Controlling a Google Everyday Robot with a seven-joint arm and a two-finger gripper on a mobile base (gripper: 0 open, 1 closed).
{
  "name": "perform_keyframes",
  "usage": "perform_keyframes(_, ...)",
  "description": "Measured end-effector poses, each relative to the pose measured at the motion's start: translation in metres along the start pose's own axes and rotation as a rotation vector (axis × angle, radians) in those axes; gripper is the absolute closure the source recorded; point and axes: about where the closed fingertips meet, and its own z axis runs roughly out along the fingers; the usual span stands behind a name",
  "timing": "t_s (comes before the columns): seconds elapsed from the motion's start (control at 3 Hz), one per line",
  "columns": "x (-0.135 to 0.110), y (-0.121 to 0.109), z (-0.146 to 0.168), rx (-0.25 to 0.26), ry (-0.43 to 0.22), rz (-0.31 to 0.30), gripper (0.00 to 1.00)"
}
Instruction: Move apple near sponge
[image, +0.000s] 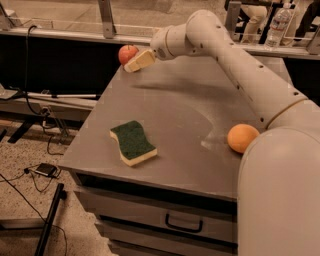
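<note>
Where the hand (133, 64) hovers — apple (127, 52) sits just beyond.

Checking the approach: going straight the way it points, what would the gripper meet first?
Probably the round red apple at the grey table's far-left corner, right beside the gripper; depth is unclear.
</note>
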Motion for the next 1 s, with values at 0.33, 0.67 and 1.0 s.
perform_keyframes(0.33,-0.001,0.004,0.006,-0.024,0.013,0.011,0.0)
perform_keyframes(0.67,-0.006,0.016,0.016,-0.067,0.068,0.043,0.0)
perform_keyframes(1.0,-0.008,0.026,0.025,-0.102,0.106,0.124,0.0)
